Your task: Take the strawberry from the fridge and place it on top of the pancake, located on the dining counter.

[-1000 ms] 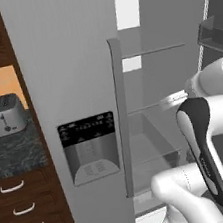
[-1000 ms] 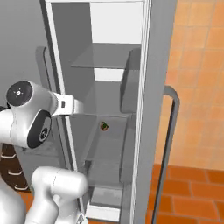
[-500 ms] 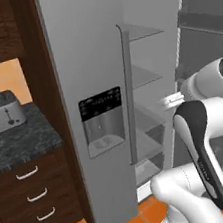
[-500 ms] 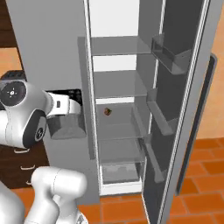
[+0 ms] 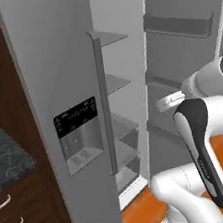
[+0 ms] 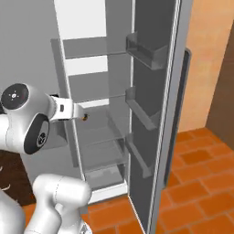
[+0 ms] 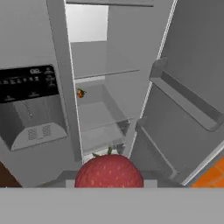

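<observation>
Since a second ago the base has turned, so both base views now see the fridge (image 5: 70, 89) from a new angle, its right door (image 6: 155, 105) wide open. The fingers are clenched on the strawberry (image 7: 109, 170), which sits right at them, outside the fridge. To do this step well, keep the grasp firm and steady while driving to the table.

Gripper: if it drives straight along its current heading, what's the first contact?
Probably the fridge interior: the gripper, shut on the strawberry, points into the open compartment, toward the shelf area between the dispenser door's edge and the open door. Depth is unclear.
</observation>
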